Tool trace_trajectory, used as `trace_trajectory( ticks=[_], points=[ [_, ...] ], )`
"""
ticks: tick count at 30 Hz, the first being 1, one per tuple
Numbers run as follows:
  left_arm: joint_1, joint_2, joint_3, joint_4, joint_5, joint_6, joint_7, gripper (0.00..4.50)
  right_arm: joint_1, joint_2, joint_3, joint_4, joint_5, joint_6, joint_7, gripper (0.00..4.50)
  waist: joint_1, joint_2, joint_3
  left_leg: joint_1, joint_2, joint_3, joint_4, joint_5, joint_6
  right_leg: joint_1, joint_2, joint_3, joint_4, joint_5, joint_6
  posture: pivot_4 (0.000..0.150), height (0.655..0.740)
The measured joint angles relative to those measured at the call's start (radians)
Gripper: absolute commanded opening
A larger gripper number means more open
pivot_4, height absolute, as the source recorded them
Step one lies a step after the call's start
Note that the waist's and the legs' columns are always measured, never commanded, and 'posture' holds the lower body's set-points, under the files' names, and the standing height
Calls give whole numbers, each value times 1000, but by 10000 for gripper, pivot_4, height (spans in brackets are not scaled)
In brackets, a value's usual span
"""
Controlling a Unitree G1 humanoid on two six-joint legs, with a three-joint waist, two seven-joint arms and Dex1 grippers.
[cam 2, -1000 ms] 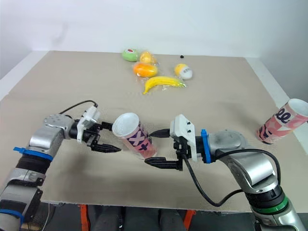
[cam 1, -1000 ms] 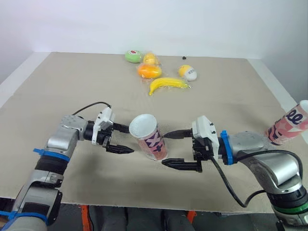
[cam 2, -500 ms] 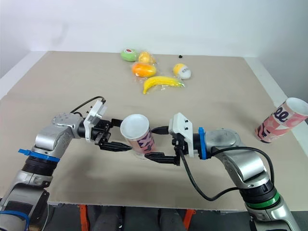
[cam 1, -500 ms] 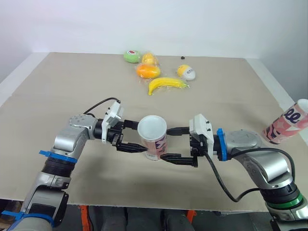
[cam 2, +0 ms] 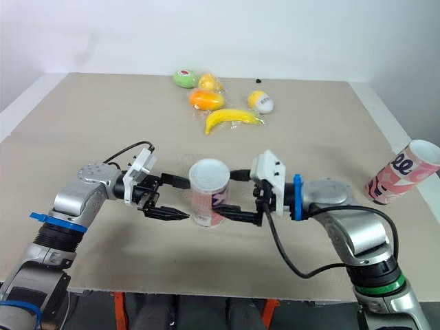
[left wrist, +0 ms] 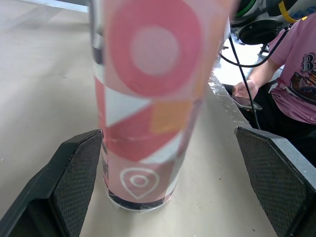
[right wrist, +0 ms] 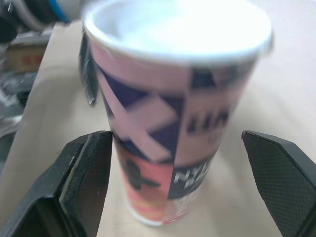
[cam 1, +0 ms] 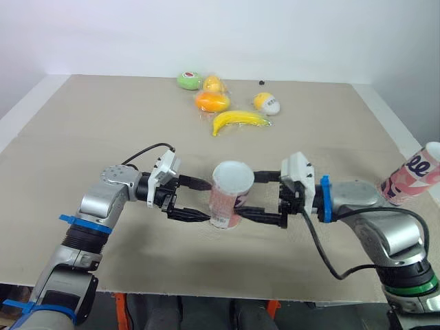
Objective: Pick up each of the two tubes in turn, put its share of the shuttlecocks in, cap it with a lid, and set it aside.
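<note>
Left gripper and right gripper, jaws apart, flank the pink patterned cardboard tube. Tilted before, it now stands upright for filling.

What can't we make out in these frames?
- Centre tube: lidded or open, contents unknown; white top, blurred in right wrist view.
- Second tube: mouth clipped by left eye view's right edge; inside unseen.
- Dark speck far back: too small to identify.

The upright tube blocks the gap between left tool and right tool; fruit lies well apart.
</note>
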Motion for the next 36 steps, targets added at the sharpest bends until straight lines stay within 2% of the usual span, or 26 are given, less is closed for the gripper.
trace_trajectory(
  ticks=[14, 20, 25, 26, 29, 36],
  points=[
    [0, 15, 1, 0, 0, 0, -2, 44351, -26, 73, 48, 17, 28, 16, 17, 45000, 0, 0, 0, 0, 0, 0, 1, 0, 0, 0, 0, 0, 0, 0, 0, 1500, 6917],
    [0, 18, 2, -2, 0, 0, 10, 44351, -42, 85, 129, 73, -57, -12, 23, 45000, 0, 0, 0, 0, 0, 0, 1, 0, 0, 0, 0, 0, 0, 0, 0, 1500, 6917],
    [5, 37, 14, -7, -4, 3, 14, 44351, -65, 97, 131, 87, -68, -29, 23, 45000, 0, 0, 0, 0, 0, 0, 1, 0, 0, 0, 0, 0, 0, 0, 0, 1500, 6917],
    [15, 52, 25, -12, -8, 5, 21, 45000, -66, 100, 131, 91, -68, -31, 24, 39806, -1, 0, 0, 0, 0, 0, 1, 0, 0, 0, 0, 0, 0, 0, 0, 1500, 6917],
    [59, 102, 71, -15, -14, 6, 35, 45000, -66, 103, 131, 96, -69, -33, 23, 30000, -3, 0, 0, 0, 0, 0, 1, 0, 0, 0, 0, 0, 0, 1, -1, 1500, 6917],
    [127, 125, 140, -64, -50, 6, 86, 45000, -54, 103, 119, 92, -44, -17, 26, 29109, 2, 0, 0, 0, 0, 0, 2, 0, 0, 0, -1, 0, 0, 1, 0, 1500, 6917]
  ],
)
